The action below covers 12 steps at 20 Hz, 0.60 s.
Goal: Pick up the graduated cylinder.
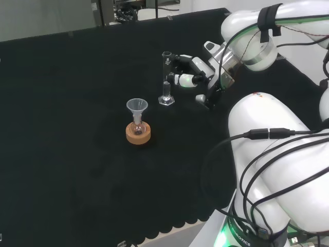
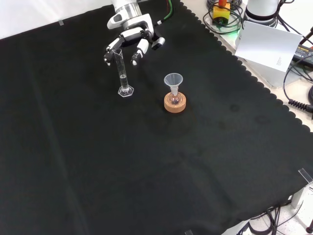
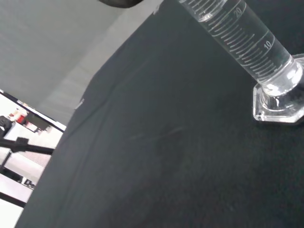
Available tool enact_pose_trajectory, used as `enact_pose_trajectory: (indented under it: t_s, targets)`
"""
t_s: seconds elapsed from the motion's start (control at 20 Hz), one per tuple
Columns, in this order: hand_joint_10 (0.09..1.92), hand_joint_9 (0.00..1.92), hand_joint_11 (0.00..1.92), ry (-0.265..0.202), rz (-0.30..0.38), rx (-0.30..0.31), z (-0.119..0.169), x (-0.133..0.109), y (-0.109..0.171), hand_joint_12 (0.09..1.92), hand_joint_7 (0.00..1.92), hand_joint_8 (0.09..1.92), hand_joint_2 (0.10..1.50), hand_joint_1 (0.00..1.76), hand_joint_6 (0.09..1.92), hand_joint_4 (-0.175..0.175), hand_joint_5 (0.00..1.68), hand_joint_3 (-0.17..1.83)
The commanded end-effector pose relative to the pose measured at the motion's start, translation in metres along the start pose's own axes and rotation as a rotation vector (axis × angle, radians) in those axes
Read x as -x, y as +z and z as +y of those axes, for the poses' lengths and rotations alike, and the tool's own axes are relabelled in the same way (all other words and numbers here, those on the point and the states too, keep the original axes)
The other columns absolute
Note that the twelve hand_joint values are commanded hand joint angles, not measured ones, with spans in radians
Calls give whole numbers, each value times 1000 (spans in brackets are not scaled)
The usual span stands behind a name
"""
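Two pieces of glassware stand on the black cloth (image 2: 205,161): the graduated cylinder (image 2: 122,73) and a small flask (image 2: 174,99) that sits on a cork ring (image 2: 174,104) and carries a funnel (image 2: 173,80). In the front view the cylinder is at about 9 o'clock from the flask, near it but apart. It stands upright on its hexagonal foot (image 3: 279,102), and the foot lies flat on the cloth.

The hand (image 2: 129,36) is at about 12 o'clock from the cylinder in the front view, beside its upper part. Its fingers (image 2: 137,53) are spread and only a little bent, and they hold nothing. One fingertip is very near the rim, but I cannot tell if it touches the glass. In the head view the hand (image 1: 193,74) is at 3 o'clock from the cylinder (image 1: 166,77), with the fingers reaching toward the tube.

I judge that the step in hand is the approach, just before the closing. To do it well, the hand should bring the tube between the thumb and the fingers, and it should close on the upper half of the tube, not on the rim. The cylinder is tall with a small foot, so a push from one side could tip it toward 9 o'clock in the head view. It is better that both sides meet the glass together. After that, the lift should go straight up, because a tilt may let the smooth glass slide.
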<state>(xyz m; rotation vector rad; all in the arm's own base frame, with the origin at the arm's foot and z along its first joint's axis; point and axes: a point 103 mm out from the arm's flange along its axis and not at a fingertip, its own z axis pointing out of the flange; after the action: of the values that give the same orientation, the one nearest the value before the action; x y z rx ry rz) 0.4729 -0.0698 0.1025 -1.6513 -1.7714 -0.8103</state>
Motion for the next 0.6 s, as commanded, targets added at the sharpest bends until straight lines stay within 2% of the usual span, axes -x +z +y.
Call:
enact_pose_trajectory:
  t_s: [0.05,0.35,0.6]
  targets:
    - [634,481,197,-23,66,-7,7,5,3,1349,352,671,957,940,87,-40,392,-175]
    - [629,482,196,-75,107,-43,10,3,10,1345,334,658,928,961,87,-35,345,-175]
    - [627,484,207,-93,151,-25,13,2,17,1347,318,651,930,984,87,-33,337,-175]
